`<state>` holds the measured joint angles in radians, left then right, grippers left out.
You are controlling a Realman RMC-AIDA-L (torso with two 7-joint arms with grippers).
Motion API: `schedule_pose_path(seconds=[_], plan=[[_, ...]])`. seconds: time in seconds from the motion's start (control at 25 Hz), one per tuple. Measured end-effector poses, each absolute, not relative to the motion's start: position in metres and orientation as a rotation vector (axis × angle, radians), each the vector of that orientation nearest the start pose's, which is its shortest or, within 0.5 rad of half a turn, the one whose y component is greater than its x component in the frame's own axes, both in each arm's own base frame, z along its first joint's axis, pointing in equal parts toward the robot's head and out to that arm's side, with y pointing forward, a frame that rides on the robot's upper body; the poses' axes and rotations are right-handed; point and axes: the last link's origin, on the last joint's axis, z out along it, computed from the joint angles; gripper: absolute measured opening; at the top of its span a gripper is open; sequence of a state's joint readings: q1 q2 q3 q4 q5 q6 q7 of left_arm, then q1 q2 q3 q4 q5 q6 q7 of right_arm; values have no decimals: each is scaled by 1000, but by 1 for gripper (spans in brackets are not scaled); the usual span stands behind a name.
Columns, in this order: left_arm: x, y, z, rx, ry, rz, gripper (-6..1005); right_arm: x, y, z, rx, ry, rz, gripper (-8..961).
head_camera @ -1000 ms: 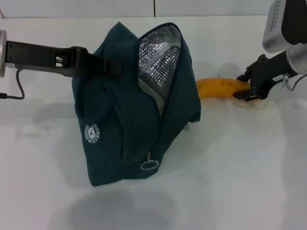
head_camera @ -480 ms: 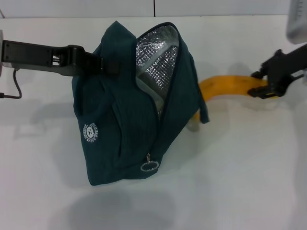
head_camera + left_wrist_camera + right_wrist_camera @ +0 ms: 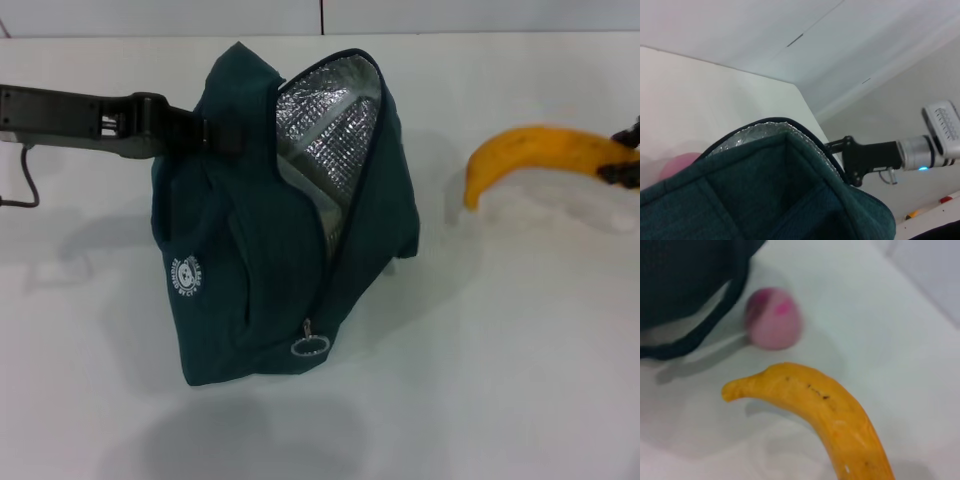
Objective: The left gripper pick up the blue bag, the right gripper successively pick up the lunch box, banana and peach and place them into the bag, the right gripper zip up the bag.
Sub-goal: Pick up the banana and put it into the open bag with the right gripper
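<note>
Holding the blue bag up off the surface with my left end effector, which is clamped on the fabric near the top, I have its mouth gaping toward my right arm, silver lining showing. My right end effector sits at the far right edge of the head view, closed on one end of the banana, which hangs in the air well clear of the bag, free tip pointing toward it. From my right wrist view the peach lies on the surface just beside the bag's hanging edge. I cannot see the lunch box anywhere; I'd guess it is already inside, though the lining hides the interior. So by my reckoning: bag lifted, banana in hand but not yet in. Remaining are dropping the banana in, fetching the peach, and pulling the ring zip pull closed.
</note>
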<state>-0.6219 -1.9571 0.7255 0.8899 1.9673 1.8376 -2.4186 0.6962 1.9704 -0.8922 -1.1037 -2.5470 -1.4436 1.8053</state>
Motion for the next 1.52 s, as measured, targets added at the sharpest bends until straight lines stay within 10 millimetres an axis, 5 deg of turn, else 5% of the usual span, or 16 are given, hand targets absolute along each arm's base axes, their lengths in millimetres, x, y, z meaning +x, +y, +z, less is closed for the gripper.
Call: schedule_pose_path(seconds=[0.32, 0.6, 0.64, 0.92, 1.52], plan=[[-209, 348, 79, -2673, -1621, -732, 59, 224, 411, 128, -2479, 432, -195, 418], [-210, 346, 81, -2656, -1623, -802, 60, 167, 413, 147, -2464, 248, -108, 419], [-211, 345, 80, -2651, -1627, -805, 60, 134, 413, 141, -2493, 135, -107, 419], [-219, 343, 79, -2619, -1643, -856, 61, 77, 411, 109, -2578, -99, -170, 419], [-216, 347, 80, -2627, -1614, -865, 63, 30, 399, 48, -2721, -380, -345, 419]])
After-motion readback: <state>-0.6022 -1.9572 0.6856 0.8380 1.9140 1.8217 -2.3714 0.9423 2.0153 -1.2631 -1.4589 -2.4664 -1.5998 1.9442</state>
